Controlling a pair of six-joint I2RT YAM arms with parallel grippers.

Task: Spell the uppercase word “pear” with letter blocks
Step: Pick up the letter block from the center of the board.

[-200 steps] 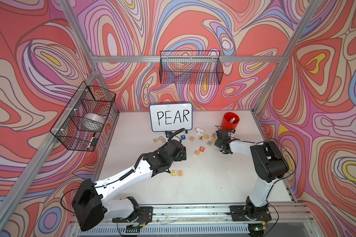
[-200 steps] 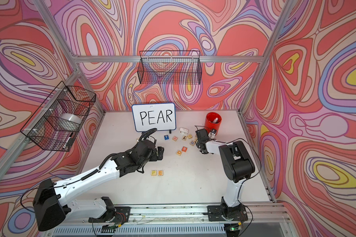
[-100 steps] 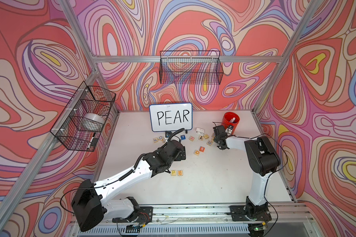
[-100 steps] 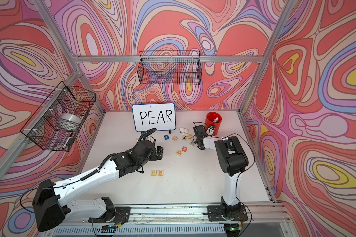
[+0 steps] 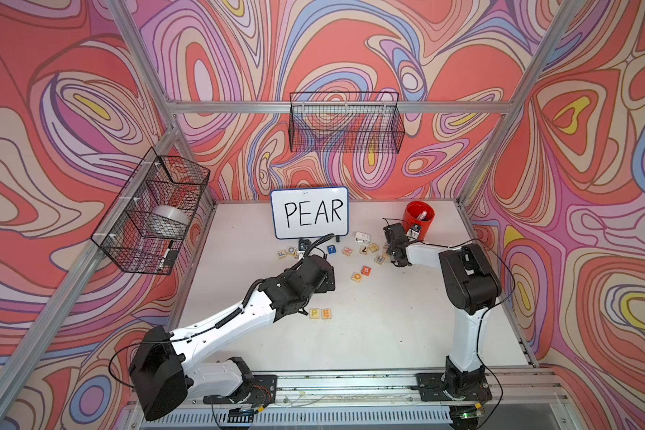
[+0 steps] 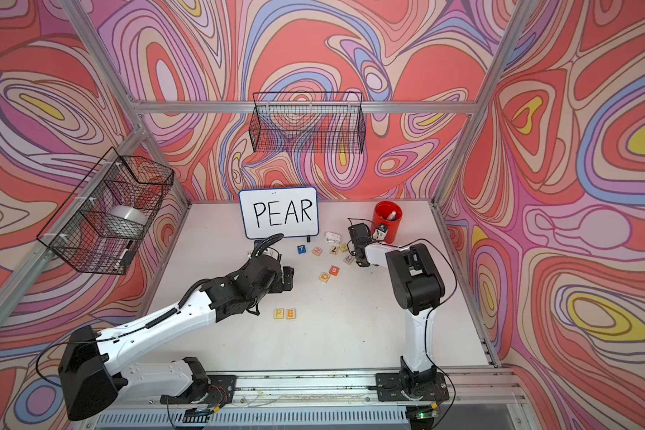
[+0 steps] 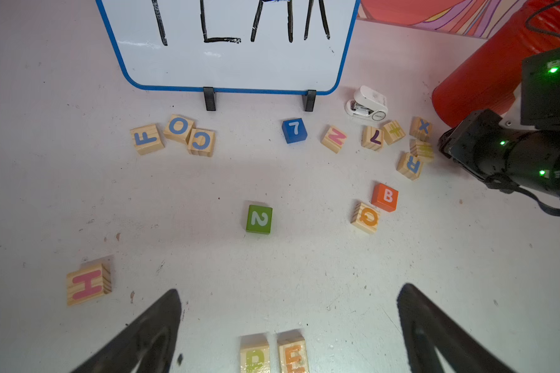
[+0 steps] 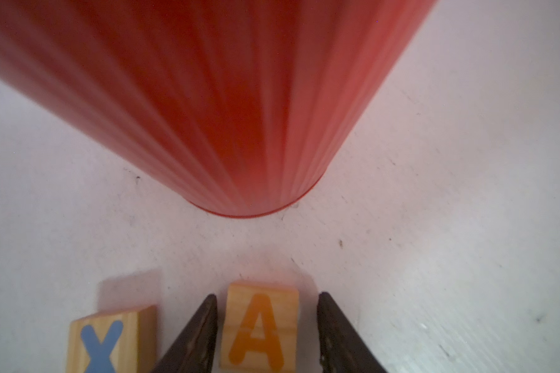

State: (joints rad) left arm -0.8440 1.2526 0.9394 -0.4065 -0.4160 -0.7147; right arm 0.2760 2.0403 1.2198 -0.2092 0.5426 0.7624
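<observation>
Yellow P (image 7: 254,355) and orange E (image 7: 293,353) blocks lie side by side near the table's front, also seen in a top view as P (image 5: 314,313) and E (image 5: 326,313). My left gripper (image 7: 290,288) hovers just behind them, open and empty. The blue R block (image 7: 410,165) lies among the loose blocks beside the right arm. The orange A block (image 8: 259,326) rests on the table between the fingers of my right gripper (image 8: 267,295). One finger is close against it and a narrow gap shows at the other. In both top views the A block is hidden under that gripper (image 5: 390,248).
A red cup (image 8: 207,97) stands just beyond the A block, and an X block (image 8: 107,339) lies beside one finger. The PEAR whiteboard (image 5: 309,212) stands at the back. Loose blocks include F (image 7: 146,139), blue 7 (image 7: 294,129), green 2 (image 7: 259,219), orange B (image 7: 385,197) and H (image 7: 88,283). A white stapler (image 7: 367,103) lies nearby.
My right arm has shifted slightly left and its jaws have narrowed around the A block. The left arm has not moved.
</observation>
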